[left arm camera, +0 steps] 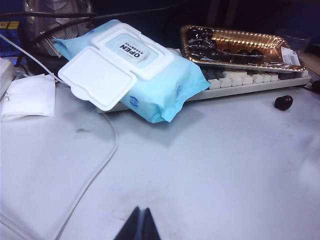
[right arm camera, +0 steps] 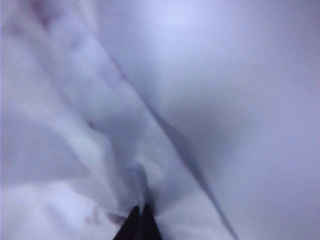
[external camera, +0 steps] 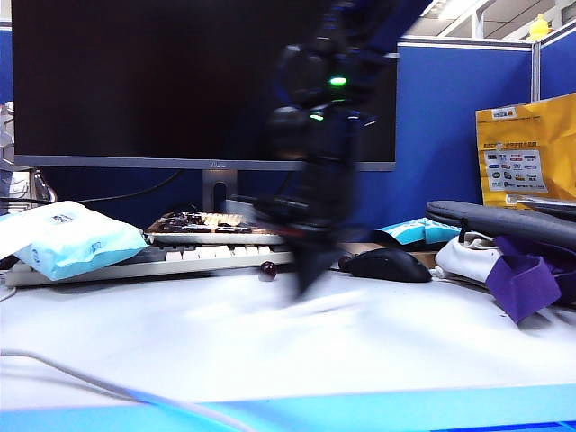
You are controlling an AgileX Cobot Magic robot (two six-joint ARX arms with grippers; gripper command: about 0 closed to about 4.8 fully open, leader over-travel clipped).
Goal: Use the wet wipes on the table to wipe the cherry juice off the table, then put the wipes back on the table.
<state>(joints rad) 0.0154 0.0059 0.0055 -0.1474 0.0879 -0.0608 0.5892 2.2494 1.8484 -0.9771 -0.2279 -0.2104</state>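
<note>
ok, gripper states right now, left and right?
Left gripper: jaws shut, empty, above the table.
Right gripper: jaws shut on the wet wipes, down at the table.

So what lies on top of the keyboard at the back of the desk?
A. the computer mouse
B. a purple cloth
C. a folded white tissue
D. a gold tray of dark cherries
D: the gold tray of dark cherries sits across the keyboard in the left wrist view.

One wipes packet (left arm camera: 131,75), one keyboard (left arm camera: 250,82), one mouse (external camera: 389,265)
</note>
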